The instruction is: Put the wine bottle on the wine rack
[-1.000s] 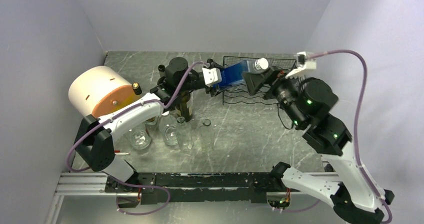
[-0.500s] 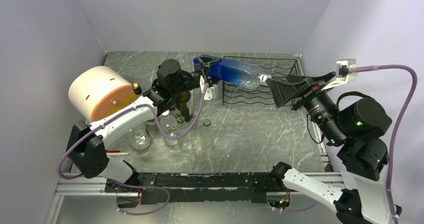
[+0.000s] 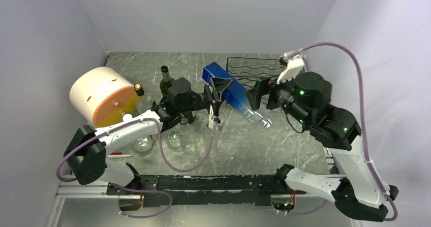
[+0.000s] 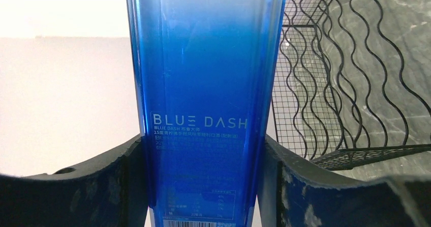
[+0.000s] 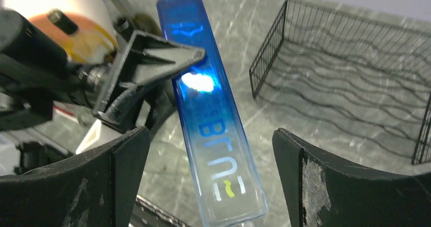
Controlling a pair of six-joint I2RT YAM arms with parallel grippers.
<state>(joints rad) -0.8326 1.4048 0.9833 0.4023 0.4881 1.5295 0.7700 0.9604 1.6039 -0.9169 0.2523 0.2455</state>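
Wine bottle [image 3: 235,99], blue, clenched around its body by left gripper [image 4: 203,181]; tilted in the air, near wine rack [image 3: 254,67]. Right gripper [image 5: 211,171] spread wide, straddling bottle without contact.

We see grey marbled tabletop [image 3: 284,135] with pale veins, boxed in on three sides. We note plain matte panels: back wall [image 3: 203,13], left wall [image 3: 35,59], right wall [image 3: 376,34], all pale with lavender cast. We find silver slotted rail [image 3: 71,189] along near edge. Light soft, even.
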